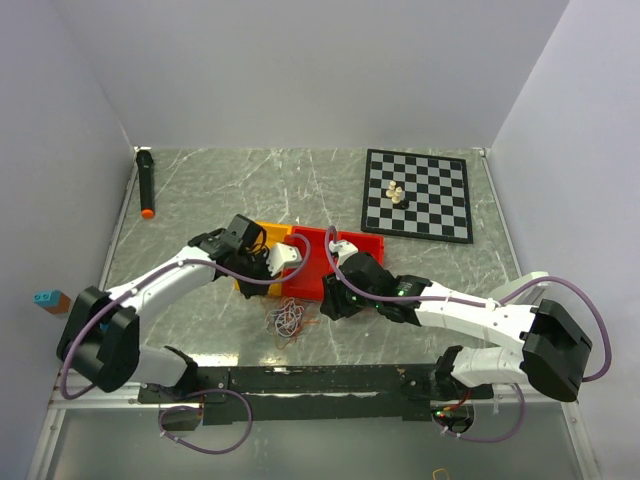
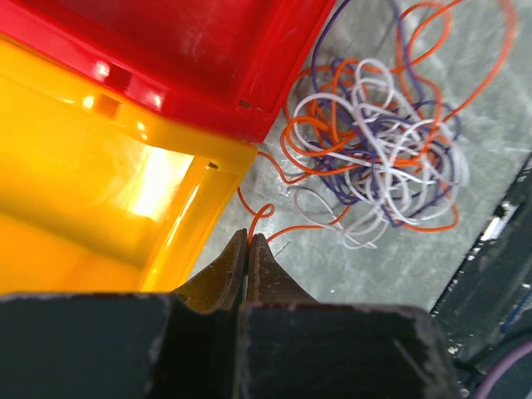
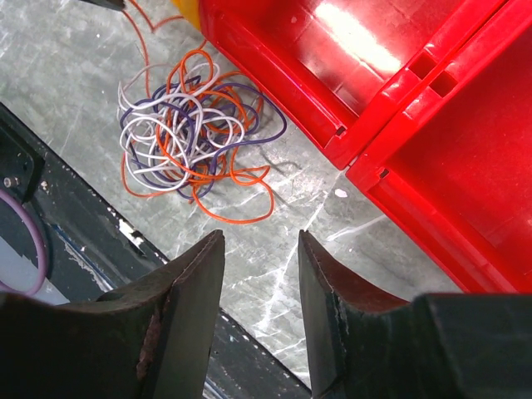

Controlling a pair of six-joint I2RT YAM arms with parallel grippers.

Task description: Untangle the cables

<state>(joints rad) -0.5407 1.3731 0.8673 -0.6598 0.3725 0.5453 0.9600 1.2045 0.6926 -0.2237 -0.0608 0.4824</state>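
The cables [image 1: 286, 320] lie as a small tangled clump of orange, white and purple wire on the table in front of the bins. In the left wrist view the cables [image 2: 374, 158] lie ahead and to the right. My left gripper [image 2: 248, 237] is shut on the end of an orange strand beside the yellow bin's corner. It also shows in the top view [image 1: 277, 285]. My right gripper [image 3: 260, 241] is open and empty, above bare table, with the cables [image 3: 187, 133] ahead to its left. It shows in the top view [image 1: 325, 308] just right of the clump.
A yellow bin [image 2: 100, 183] and red bins [image 3: 332, 66] stand right behind the clump. A chessboard [image 1: 418, 193] with a few pieces is at the back right. A black marker [image 1: 146, 183] lies back left. A black rail [image 1: 310, 382] runs along the near edge.
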